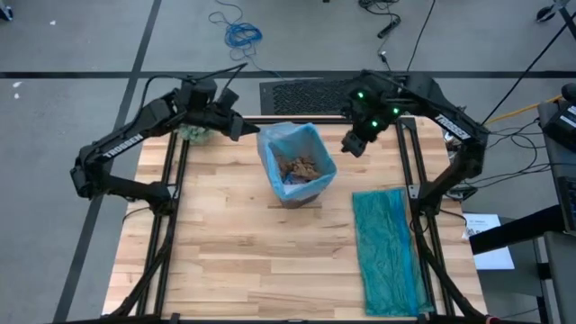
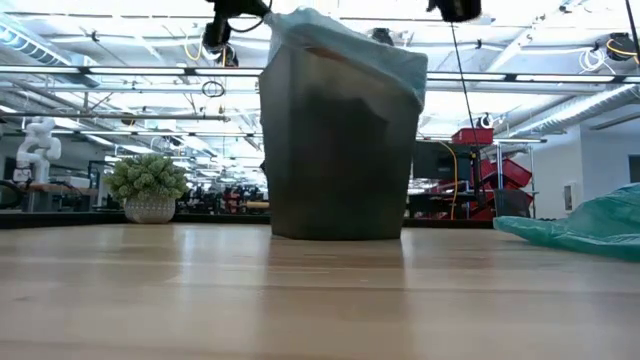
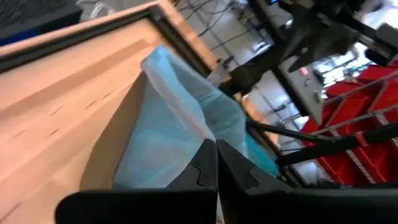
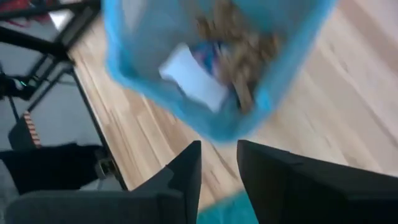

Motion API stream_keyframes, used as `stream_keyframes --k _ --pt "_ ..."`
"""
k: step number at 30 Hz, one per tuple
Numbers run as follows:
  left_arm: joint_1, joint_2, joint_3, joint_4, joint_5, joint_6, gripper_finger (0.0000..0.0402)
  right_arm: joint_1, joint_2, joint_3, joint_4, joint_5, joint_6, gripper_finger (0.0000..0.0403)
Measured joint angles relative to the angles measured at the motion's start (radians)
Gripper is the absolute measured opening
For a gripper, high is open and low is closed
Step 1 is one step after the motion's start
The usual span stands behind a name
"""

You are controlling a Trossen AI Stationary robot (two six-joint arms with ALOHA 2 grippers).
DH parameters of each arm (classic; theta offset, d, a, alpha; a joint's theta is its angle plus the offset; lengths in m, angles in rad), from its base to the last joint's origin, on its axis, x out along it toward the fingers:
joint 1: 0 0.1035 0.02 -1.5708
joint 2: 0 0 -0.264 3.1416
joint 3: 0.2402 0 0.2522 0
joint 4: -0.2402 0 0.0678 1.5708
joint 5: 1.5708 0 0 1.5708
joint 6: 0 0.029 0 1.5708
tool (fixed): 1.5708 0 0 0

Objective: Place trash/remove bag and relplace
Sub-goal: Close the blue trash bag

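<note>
Left pincer (image 1: pixel 241 126) pressed together at bag (image 1: pixel 290 142) rim, 9 o'clock side; right pincer (image 1: pixel 351 144) slightly spread, empty, 3 o'clock. Trash (image 1: pixel 300 167) inside.

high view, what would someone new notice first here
The eye lands on the bin in the middle of the wooden table, lined with a light blue bag and holding brown and white trash. The left gripper is shut at the bag's rim, while the right gripper hangs beside the bin's other side with fingers apart. A darker teal bag lies flat at the table's right edge.
</note>
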Motion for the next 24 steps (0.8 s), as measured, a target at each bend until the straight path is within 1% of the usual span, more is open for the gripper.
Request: stream_keyframes --k 3,5,7,10,14,18,20,22,24 --pt "0.02 0.001 0.0 -0.057 -0.004 0.028 0.0 -0.02 -0.079 -0.161 0.026 -0.004 0.013 0.0097" --pt "0.033 0.0 0.001 -0.087 -0.004 0.053 0.0 -0.035 -0.144 -0.296 0.116 -0.007 0.047 0.0097" --pt "0.047 0.0 0.001 -0.11 -0.005 0.069 0.0 -0.044 -0.213 -0.444 0.253 -0.029 0.11 0.0098" --pt "0.063 -0.003 0.001 -0.137 -0.005 0.076 0.0 -0.046 -0.328 -0.665 0.504 -0.058 0.237 0.0098" --pt "0.095 -0.021 0.001 -0.142 -0.005 0.077 0.0 -0.04 -0.466 -0.954 0.865 -0.05 0.472 0.0098" --pt "0.129 -0.046 0.001 -0.15 0.0 0.075 0.0 -0.007 -0.58 -1.193 1.201 0.031 0.7 0.0098" --pt "0.147 -0.056 0.001 -0.166 0.002 0.075 0.0 0.016 -0.624 -1.289 1.301 0.101 0.789 0.0098" --pt "0.164 -0.065 0.001 -0.191 0.002 0.076 0.0 0.042 -0.651 -1.366 1.366 0.173 0.862 0.0098" --pt "0.18 -0.07 0.001 -0.217 0.002 0.077 0.0 0.067 -0.663 -1.429 1.453 0.19 0.918 0.0098"
